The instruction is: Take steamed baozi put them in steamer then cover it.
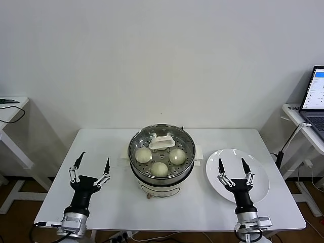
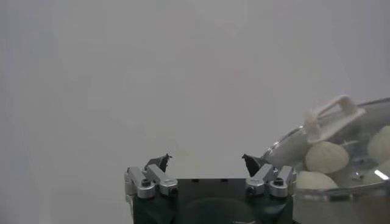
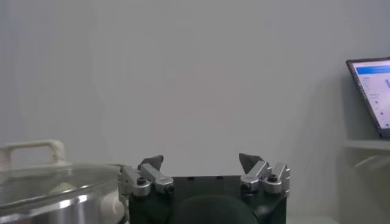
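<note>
Both end effectors sit nearest the head camera, well above the front edge of the white counter [image 1: 121,202]. Left end effector [image 1: 92,163] hovers left of the steamer [image 1: 162,174], fingers spread wide and holding nothing. Right end effector [image 1: 233,166] hangs over the white plate [image 1: 260,185], likewise spread and holding nothing. At the counter's centre the steamer stands on its white base, with the glass cover [image 1: 162,152] resting on it. Three steamed baozi [image 1: 160,169] show through the glass. A plain white wall rises behind; a laptop [image 1: 315,98] sits on a side desk at right.
</note>
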You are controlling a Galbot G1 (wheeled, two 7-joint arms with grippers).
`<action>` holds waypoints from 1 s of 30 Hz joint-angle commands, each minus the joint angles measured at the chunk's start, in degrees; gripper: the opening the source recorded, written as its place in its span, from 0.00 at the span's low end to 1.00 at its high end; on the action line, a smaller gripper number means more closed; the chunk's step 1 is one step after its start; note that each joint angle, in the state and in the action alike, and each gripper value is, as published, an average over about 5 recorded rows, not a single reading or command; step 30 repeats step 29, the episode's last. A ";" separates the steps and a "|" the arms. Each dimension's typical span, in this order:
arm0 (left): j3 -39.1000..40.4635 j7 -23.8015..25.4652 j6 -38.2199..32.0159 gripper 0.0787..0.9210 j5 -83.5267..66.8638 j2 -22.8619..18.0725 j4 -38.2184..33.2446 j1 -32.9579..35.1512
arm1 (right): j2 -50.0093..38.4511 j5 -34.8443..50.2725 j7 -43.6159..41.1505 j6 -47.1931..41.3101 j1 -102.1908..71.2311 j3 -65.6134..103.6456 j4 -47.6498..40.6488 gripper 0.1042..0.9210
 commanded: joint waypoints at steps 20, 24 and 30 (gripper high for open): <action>-1.60 0.07 -3.06 0.88 -4.16 -0.73 0.78 1.66 | 0.29 -2.79 0.93 -2.40 -1.33 0.21 1.89 0.88; -1.55 0.07 -3.10 0.88 -4.11 -0.64 0.64 1.82 | 0.27 -2.87 1.04 -2.56 -1.56 0.21 2.12 0.88; -1.36 0.07 -3.09 0.88 -3.98 -0.57 0.54 1.95 | 0.22 -2.89 1.16 -2.65 -1.84 0.30 2.20 0.88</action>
